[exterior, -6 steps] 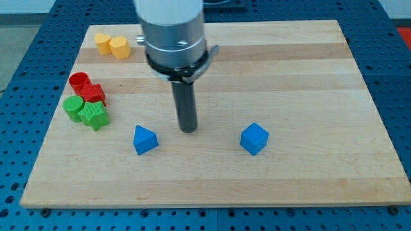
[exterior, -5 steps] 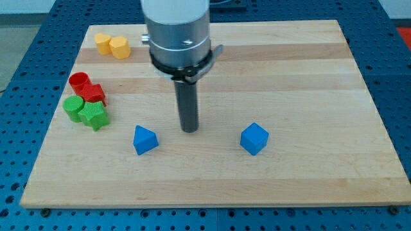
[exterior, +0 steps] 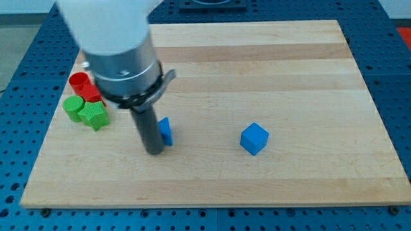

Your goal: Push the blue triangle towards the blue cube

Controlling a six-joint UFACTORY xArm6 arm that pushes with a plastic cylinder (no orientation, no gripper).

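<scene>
The blue triangle point(exterior: 166, 131) lies on the wooden board point(exterior: 289, 77), left of centre, partly hidden behind my rod. My tip point(exterior: 154, 152) stands against the triangle's left side, touching it. The blue cube point(exterior: 254, 138) sits to the view's right of the triangle, about a quarter of the board's width away, at much the same height in the view.
Red blocks point(exterior: 81, 86) and green blocks point(exterior: 87, 111) cluster at the board's left edge. The arm's grey body point(exterior: 119, 51) hides the board's upper left, where yellow blocks were earlier.
My tip has moved from the triangle's right, between the two blue blocks, to its left side. The triangle has shifted a little to the right and up. The cube has not moved.
</scene>
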